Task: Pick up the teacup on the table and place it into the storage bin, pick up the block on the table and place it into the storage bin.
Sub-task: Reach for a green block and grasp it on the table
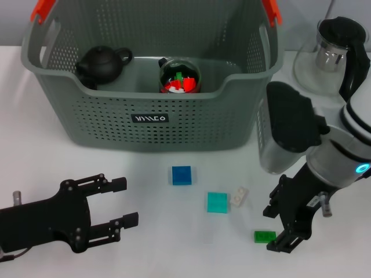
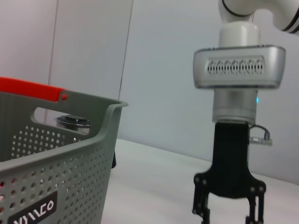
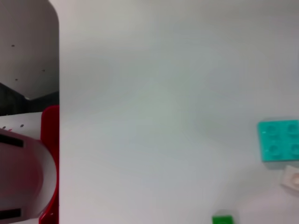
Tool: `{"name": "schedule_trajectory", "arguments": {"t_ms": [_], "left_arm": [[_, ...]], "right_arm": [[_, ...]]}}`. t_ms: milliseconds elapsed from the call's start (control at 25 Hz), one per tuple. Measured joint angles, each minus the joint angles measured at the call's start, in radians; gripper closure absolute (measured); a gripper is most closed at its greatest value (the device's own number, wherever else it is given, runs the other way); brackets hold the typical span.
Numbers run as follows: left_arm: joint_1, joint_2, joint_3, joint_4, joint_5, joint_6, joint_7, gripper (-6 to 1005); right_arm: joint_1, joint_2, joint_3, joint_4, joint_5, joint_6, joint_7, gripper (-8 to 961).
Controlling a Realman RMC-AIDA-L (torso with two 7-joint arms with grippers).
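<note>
The grey-green storage bin stands at the back of the white table; it also shows in the left wrist view. Inside it sit a black teapot and a dark round teacup holding red, green and white bits. Blue, teal, white and green blocks lie in front of the bin. My right gripper hangs open just right of the green block, not touching it. My left gripper rests open at the front left.
A glass pitcher with a black handle stands at the back right, beside the bin. The left wrist view shows the right gripper from across the table. The teal block and white block show in the right wrist view.
</note>
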Motion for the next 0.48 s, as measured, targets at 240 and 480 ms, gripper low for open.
{"name": "schedule_trajectory", "arguments": {"t_ms": [240, 480], "left_arm": [[-0.003, 0.0, -0.002, 0.0, 0.0, 0.0, 0.0, 308], [-0.008, 0.0, -0.002, -0.014, 0.0, -0.015, 0.0, 308]], "right_arm": [[-0.005, 0.001, -0.079, 0.019, 0.005, 0.06, 0.026, 323], [-0.005, 0.004, -0.152, 0.03, 0.008, 0.113, 0.061, 376]]}}
